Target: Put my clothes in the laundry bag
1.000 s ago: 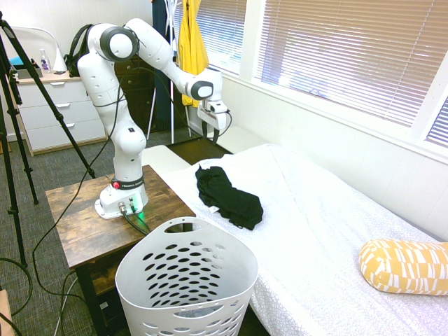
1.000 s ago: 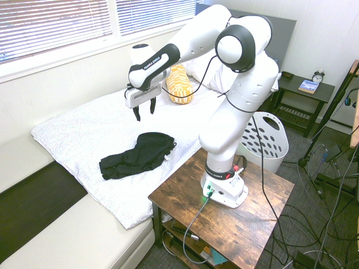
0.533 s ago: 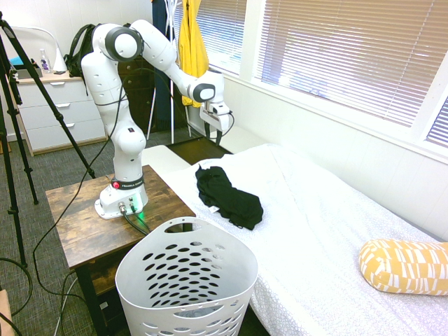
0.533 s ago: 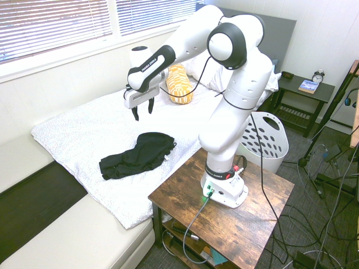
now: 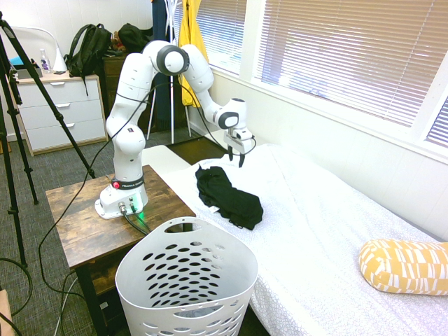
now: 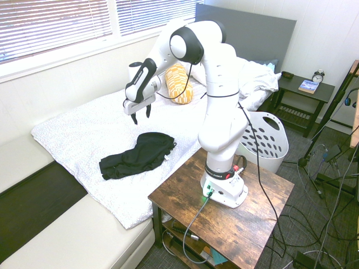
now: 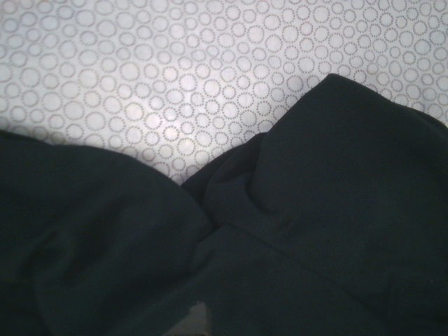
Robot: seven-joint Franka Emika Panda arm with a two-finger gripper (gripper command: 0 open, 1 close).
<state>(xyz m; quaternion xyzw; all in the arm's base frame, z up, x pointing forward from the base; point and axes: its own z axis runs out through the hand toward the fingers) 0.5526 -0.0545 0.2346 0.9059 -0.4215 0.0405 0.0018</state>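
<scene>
The clothes (image 5: 227,194), a crumpled black bundle with a small white tag, lie on the white bedspread (image 5: 329,231) near its corner. From the other side the clothes (image 6: 138,155) show beside the wooden stand. My gripper (image 5: 236,158) hangs open well above the bed, just past the bundle's far end, holding nothing. In the second exterior view the gripper (image 6: 141,114) points down over bare bedspread behind the bundle. Black folds of the clothes (image 7: 315,231) fill most of the wrist view. The laundry bag (image 5: 186,283), a white holed basket, stands on the floor at the bed's near side.
A yellow patterned pillow (image 5: 406,266) lies at the bed's far end. A yellow garment (image 5: 191,42) hangs by the window. The arm's base sits on a wooden side table (image 5: 84,217). A white dresser (image 5: 52,112) stands at the back left and a nightstand (image 6: 305,92) beside the headboard.
The arm has stretched out and dropped, bringing the open gripper from high beside the window lower, but still well above the bed near the clothes. The clothes and the basket have not moved.
</scene>
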